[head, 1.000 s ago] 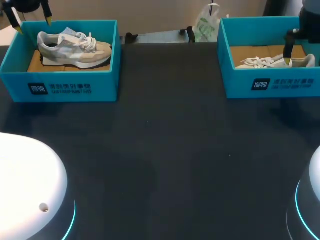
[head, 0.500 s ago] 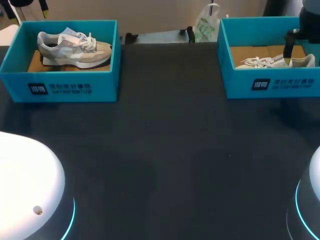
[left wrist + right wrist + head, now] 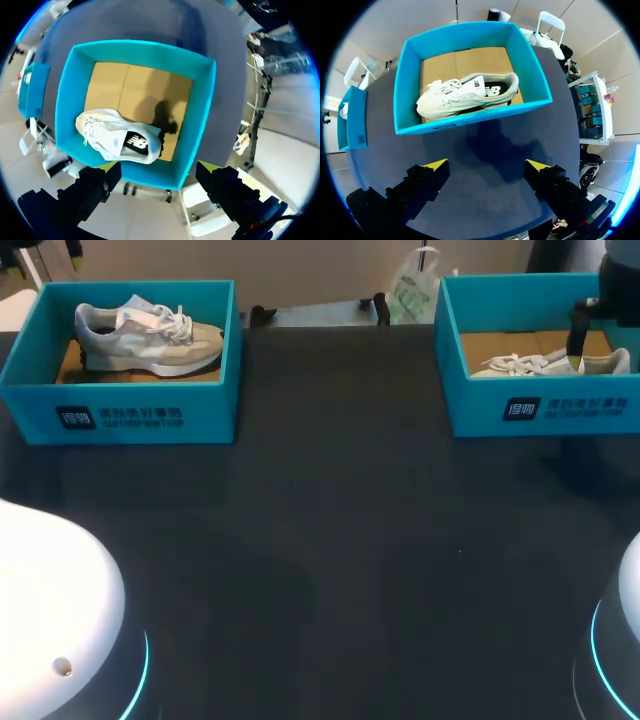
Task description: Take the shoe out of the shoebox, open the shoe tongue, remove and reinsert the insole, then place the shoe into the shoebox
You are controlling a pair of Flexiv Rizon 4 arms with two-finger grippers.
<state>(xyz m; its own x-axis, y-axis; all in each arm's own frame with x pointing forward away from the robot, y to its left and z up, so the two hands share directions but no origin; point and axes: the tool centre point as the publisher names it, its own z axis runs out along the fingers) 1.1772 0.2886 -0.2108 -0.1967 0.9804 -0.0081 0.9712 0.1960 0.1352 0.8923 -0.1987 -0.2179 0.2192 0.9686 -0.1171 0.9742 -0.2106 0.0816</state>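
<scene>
Two blue shoeboxes stand at the back of the dark table. The left shoebox (image 3: 140, 410) (image 3: 197, 115) holds a grey and beige sneaker (image 3: 150, 332) (image 3: 120, 142) standing upright. The right shoebox (image 3: 540, 405) (image 3: 470, 120) holds a white sneaker (image 3: 545, 364) (image 3: 467, 95). High over the left box's far rim hangs my left gripper (image 3: 157, 167), open and empty; it is almost out of the head view. My right gripper (image 3: 487, 165) is open and empty too, high above the table just in front of the right box. One of its fingers (image 3: 577, 338) shows in the head view.
A white and green plastic bag (image 3: 412, 290) and black clamps (image 3: 262, 313) sit at the table's back edge between the boxes. My arms' white bases (image 3: 50, 620) (image 3: 620, 640) fill the front corners. Dark tabletop (image 3: 330, 540) lies between them.
My left gripper has drawn back from over the left box, its yellow tips leaving the head view at the top left. The right arm and both shoes have not moved.
</scene>
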